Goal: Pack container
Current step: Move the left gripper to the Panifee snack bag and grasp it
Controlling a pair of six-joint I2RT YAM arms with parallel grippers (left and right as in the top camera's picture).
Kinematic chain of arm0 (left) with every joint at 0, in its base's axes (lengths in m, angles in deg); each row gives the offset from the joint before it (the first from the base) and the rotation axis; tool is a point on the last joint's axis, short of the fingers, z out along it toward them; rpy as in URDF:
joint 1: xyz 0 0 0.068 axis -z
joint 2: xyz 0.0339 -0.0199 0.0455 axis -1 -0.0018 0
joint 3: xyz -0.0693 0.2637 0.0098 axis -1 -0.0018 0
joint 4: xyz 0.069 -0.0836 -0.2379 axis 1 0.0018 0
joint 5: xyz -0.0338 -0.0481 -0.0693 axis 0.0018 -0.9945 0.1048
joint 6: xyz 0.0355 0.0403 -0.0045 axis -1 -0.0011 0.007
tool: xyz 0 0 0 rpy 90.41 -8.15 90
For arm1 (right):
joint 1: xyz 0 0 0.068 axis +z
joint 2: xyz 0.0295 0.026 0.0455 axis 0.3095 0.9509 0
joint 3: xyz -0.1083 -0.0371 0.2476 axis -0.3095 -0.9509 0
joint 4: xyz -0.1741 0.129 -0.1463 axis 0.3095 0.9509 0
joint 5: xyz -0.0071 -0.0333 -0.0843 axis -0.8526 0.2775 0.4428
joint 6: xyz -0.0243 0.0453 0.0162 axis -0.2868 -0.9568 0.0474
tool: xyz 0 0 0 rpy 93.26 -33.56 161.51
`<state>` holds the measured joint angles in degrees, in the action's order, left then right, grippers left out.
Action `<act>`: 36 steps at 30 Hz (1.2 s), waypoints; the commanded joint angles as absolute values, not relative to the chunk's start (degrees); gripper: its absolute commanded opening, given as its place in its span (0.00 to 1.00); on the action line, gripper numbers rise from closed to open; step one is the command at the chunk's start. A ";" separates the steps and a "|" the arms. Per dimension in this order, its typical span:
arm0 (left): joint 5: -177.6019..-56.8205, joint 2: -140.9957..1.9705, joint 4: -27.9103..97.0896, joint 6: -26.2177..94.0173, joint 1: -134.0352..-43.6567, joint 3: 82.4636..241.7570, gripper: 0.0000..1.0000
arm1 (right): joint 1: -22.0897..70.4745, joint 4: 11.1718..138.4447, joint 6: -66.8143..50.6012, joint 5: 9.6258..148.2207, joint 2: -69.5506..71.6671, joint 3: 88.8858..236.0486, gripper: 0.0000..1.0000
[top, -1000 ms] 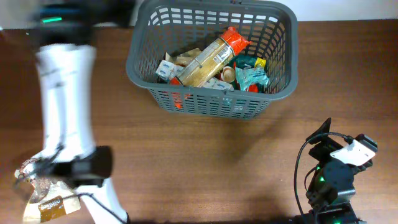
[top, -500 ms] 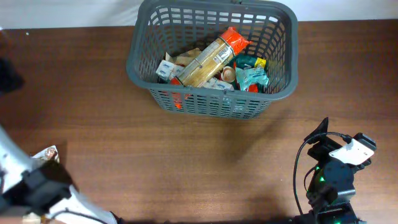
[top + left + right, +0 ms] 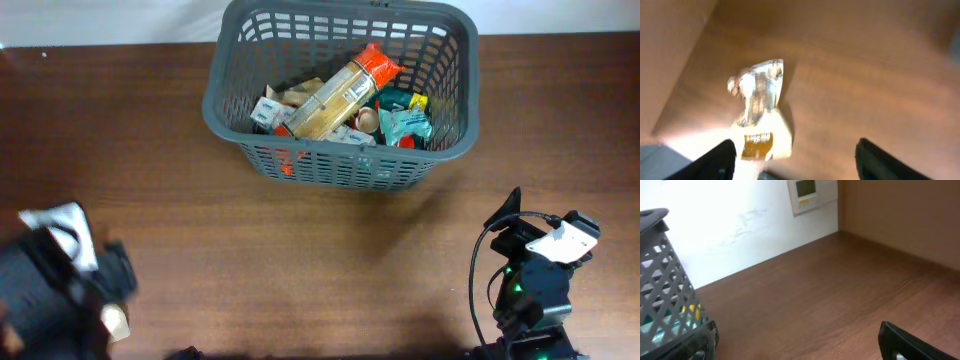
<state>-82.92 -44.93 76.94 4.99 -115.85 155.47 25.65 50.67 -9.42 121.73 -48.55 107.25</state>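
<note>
- The left gripper (image 3: 795,152) stood wide open, and its two dark fingers showed at the lower corners of the left wrist view with nothing clamped between them.
- A loose packet (image 3: 759,110) lay on the brown table (image 3: 865,75) just ahead of this gripper, nearer to its left finger than to its right one.
- The long axis of the packet ran away from the gripper with a small tilt. The clear crinkled end was far and the white end with the brown label was near.
- The view was blurred, so it could not be told whether the near end touched the left finger.
- The container (image 3: 340,165) stood at the far side of the table, well apart from the left arm. It lay ahead of that arm and toward the robot's right, and it already held several packets.
- The right gripper (image 3: 795,347) appeared open and held nothing. In its own view the lattice wall of the container (image 3: 665,280) was ahead and to its left.
- The left arm was clearly the nearer one to the loose packet, because the right arm stood at the opposite side of the table.
- In judgement, the coming move called for the left fingers to shift toward the packet and close across its short side, and then for a long carry diagonally to the container.
</note>
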 commanded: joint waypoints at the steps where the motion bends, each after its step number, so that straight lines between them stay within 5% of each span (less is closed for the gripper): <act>1: -74.94 -31.10 70.21 0.78 -114.58 139.44 0.87 | 25.89 50.58 -9.59 118.52 -48.94 108.43 0.99; 7: -71.49 -26.73 65.59 -16.99 -114.58 123.45 0.97 | 25.89 50.58 -9.55 118.19 -48.94 108.40 0.99; 16: -69.87 -37.48 52.55 -17.56 -115.43 116.54 0.99 | 25.89 50.56 -9.55 116.90 -48.94 108.43 0.99; 20: -70.81 -44.10 45.70 -13.15 -121.45 116.56 1.00 | 25.91 50.56 -9.53 116.90 -48.94 108.40 0.99; 27: -78.24 -51.23 38.45 16.45 -134.63 119.16 0.95 | 25.91 50.65 -9.53 116.92 -48.94 108.40 0.99; 36: -89.93 -68.56 33.16 16.21 -139.35 119.14 0.96 | 25.91 50.58 -9.53 116.90 -48.94 108.40 0.99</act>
